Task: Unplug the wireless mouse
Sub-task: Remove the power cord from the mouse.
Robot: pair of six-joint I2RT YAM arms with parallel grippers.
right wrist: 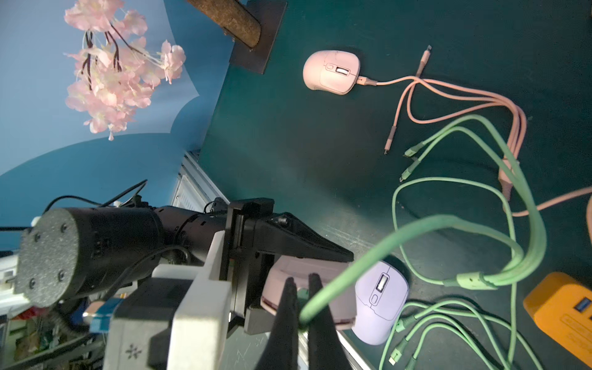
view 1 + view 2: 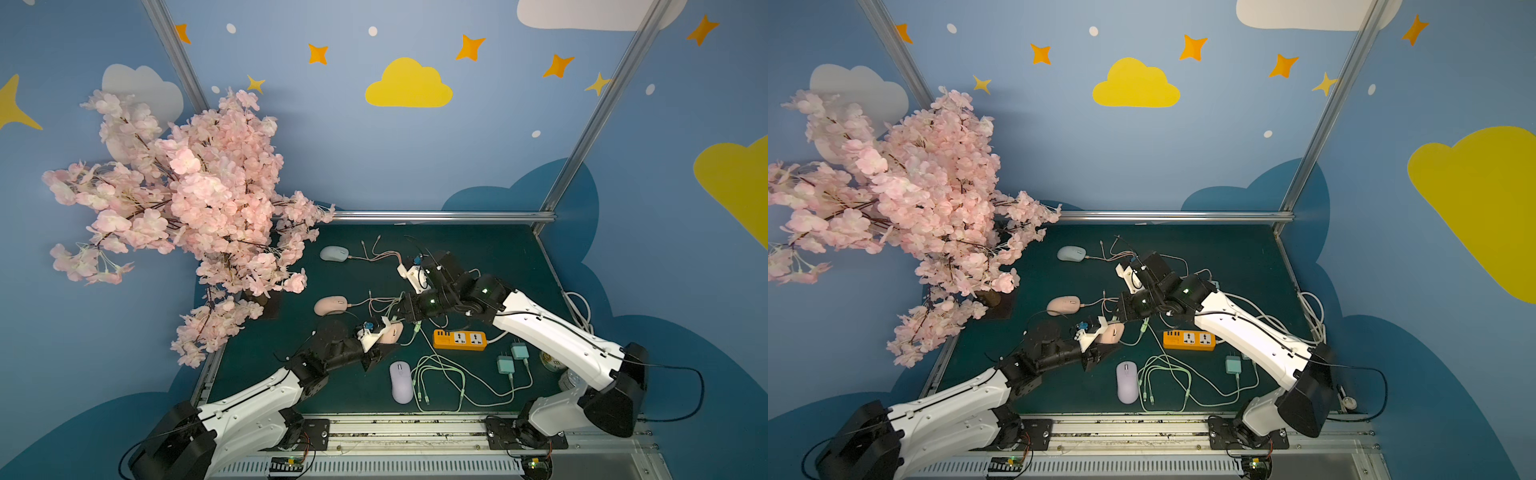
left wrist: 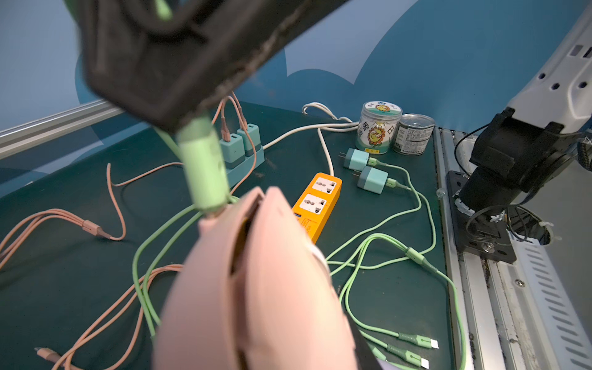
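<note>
A pink wireless mouse (image 2: 392, 332) (image 2: 1113, 332) is held off the mat, with my left gripper (image 2: 380, 338) shut on its sides. It fills the left wrist view, where the mouse (image 3: 256, 288) hides the jaws. A green cable plug (image 3: 203, 169) meets the mouse's front end. My right gripper (image 1: 302, 285) (image 2: 405, 319) is shut on that green cable (image 1: 323, 296), right at the mouse's nose. In the right wrist view, the left gripper's black fingers (image 1: 304, 243) clamp the mouse (image 1: 320, 266) from above and below.
On the mat lie a second pink mouse (image 2: 331, 305) on a pink cable, a pale blue mouse (image 2: 334, 252), a lilac mouse (image 2: 401, 381), an orange power strip (image 2: 459, 339), two teal chargers (image 2: 512, 357) and loose green cables (image 2: 440, 386). A blossom tree (image 2: 187, 208) overhangs the left side. Two cans (image 3: 379, 128) stand at the right edge.
</note>
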